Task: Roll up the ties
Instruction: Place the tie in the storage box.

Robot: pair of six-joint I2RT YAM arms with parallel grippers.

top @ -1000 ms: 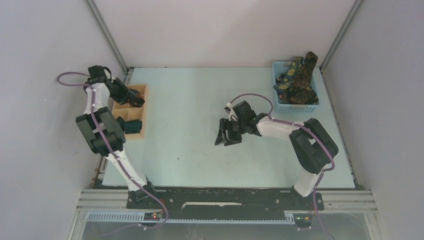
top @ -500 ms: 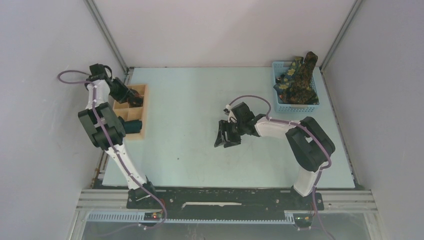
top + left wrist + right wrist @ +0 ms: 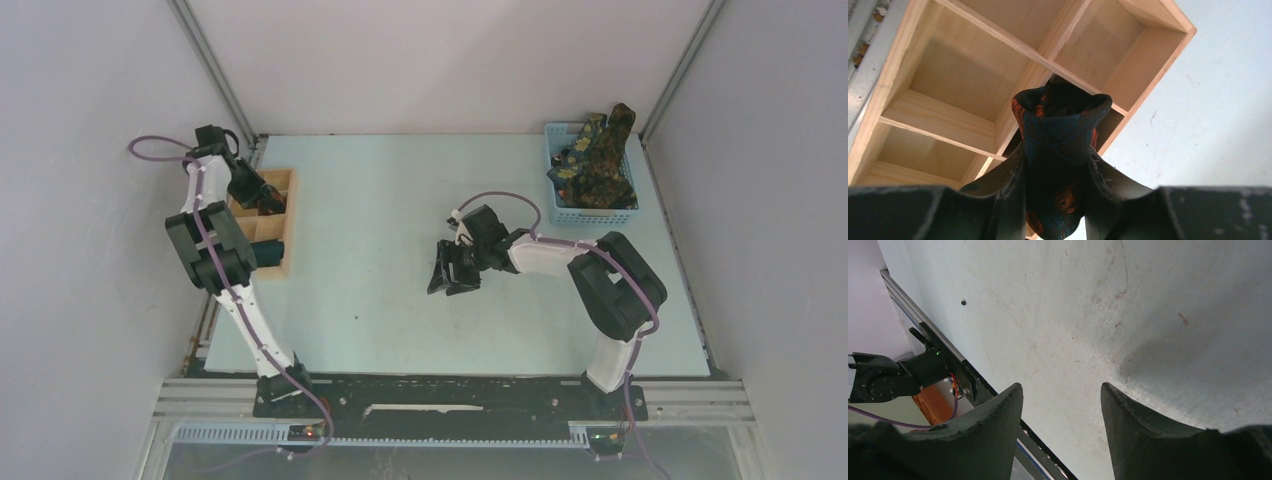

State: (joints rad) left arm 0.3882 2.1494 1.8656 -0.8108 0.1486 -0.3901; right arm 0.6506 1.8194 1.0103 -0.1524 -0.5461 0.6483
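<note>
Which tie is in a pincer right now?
The rolled black tie with red-orange flowers, clamped in the left pincer over the wooden tray; the green ties lie heaped in the blue basket.

Overhead cam, close wrist cams, shared table [image 3: 400, 200]

No legible txt, labels, brand marks or nos. in any view. On rolled tie [image 3: 1060, 135] between the left jaws: floral print only, no lettering. Wooden tray [image 3: 963, 75] just beyond the jaws: bare wood, unmarked.
</note>
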